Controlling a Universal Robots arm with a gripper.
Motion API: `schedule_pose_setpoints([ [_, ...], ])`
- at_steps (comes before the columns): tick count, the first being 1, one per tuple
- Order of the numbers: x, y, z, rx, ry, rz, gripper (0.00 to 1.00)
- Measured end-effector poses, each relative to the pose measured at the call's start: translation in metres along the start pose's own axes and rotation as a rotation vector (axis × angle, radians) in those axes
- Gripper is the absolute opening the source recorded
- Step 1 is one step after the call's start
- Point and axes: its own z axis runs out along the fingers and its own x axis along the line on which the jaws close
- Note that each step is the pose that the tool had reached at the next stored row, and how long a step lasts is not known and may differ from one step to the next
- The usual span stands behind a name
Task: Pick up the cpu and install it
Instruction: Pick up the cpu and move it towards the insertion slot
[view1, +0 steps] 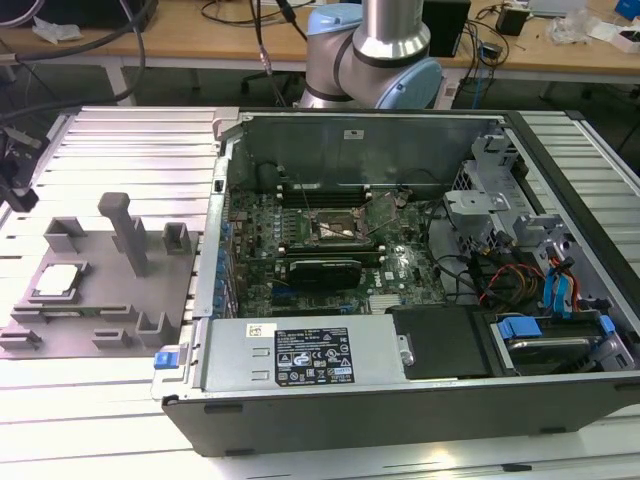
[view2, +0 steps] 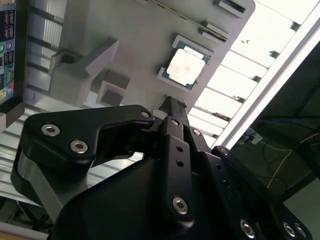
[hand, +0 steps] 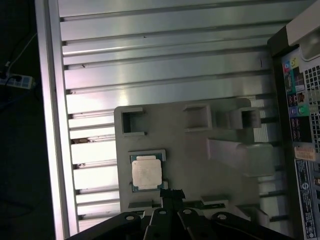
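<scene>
Slatted aluminium table (view1: 120, 150) carries grey tray (view1: 105, 290); cpu (hand: 146, 174) sits in tray pocket; gripper (hand: 172, 193) hovers near, fingers pressed together, empty.

Bright, even overhead light in the exterior view, with soft shadows inside the computer case (view1: 400, 260). The worktop (view2: 235, 80) slats blow out white in the second wrist view and show streaky glare in the first wrist view. The hand (view2: 169, 102) is a near-black silhouette. The cpu (hand: 146, 174) top is washed pale.

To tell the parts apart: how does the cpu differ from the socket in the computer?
The cpu is pale and silvery; the socket is dark. The cpu lies on the grey tray outside the computer; the socket sits on the board inside it. Both are square.
</scene>
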Motion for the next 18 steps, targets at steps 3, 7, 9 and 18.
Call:
schedule_pose_setpoints([
  [3, 0.0009, -0.0001, 0.0019, 0.0, 0.0, 0.0, 0.11],
  [7, 0.0021, -0.0003, 0.0039, 0.0001, 0.0001, 0.0, 0.11],
  [9, 0.0023, -0.0004, 0.0046, 0.0001, 0.0, 0.0, 0.11],
  [18, 0.004, -0.0007, 0.0087, 0.0001, 0.0001, 0.0, 0.11],
])
